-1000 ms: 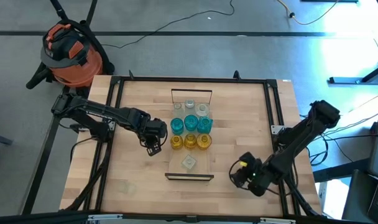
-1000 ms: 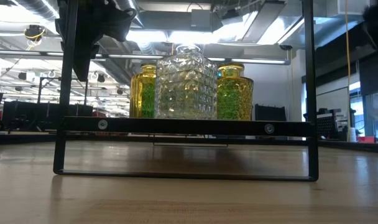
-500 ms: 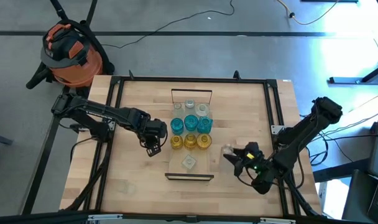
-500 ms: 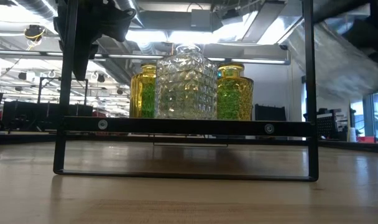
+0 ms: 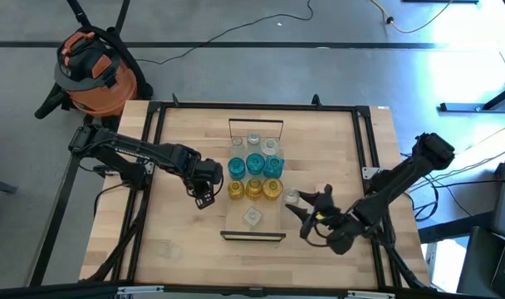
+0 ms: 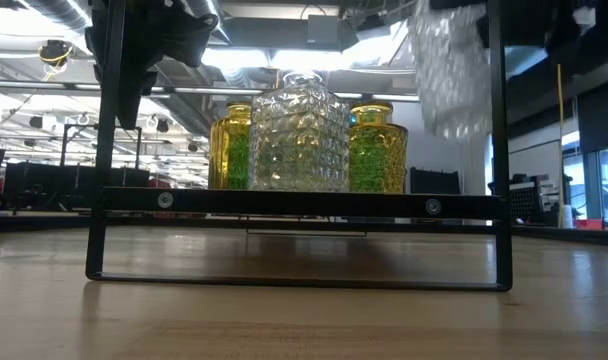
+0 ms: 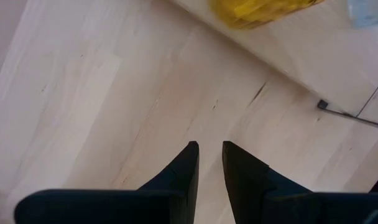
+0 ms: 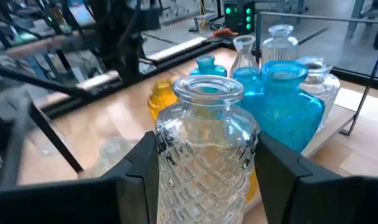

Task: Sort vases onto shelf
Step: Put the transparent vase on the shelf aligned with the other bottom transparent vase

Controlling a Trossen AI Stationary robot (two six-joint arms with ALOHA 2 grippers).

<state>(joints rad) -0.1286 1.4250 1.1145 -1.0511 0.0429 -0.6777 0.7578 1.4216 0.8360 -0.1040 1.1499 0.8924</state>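
Note:
The shelf (image 5: 236, 226) lies in the middle of the table. On it stand three clear vases (image 5: 253, 140) at the far end, then three teal vases (image 5: 254, 164), three amber vases (image 5: 253, 189), and one clear vase (image 5: 252, 218) near the front. My right gripper (image 5: 306, 205) is just right of the shelf, shut on another clear vase (image 8: 207, 155), which shows blurred high up in the low view (image 6: 449, 70). My left gripper (image 5: 204, 198) hangs left of the shelf, pointing down, its fingers (image 7: 183, 168) a narrow gap apart with nothing between them. My right gripper pinches the clear vase's faceted body by two opposite sides (image 8: 167, 158), one finger (image 8: 139, 171) on each side, below the neck. The fingers come nearly level from the table's near right. The vase stands upright, lifted clear of the table beside the shelf's right edge.
Another clear glass piece (image 5: 165, 247) lies on the tabletop at the near left. Black frame rails (image 5: 365, 149) run round the table. The shelf's dark wire end frame (image 6: 299, 203) stands across the low view. An orange shop vacuum (image 5: 95, 71) stands on the floor beyond the far left corner.
My right gripper has risen and moved from the table's near right toward the shelf. Its wrist has rolled and tipped up from pointing down to nearly level. The clear vase has come with it and now stands upright, high beside the shelf.

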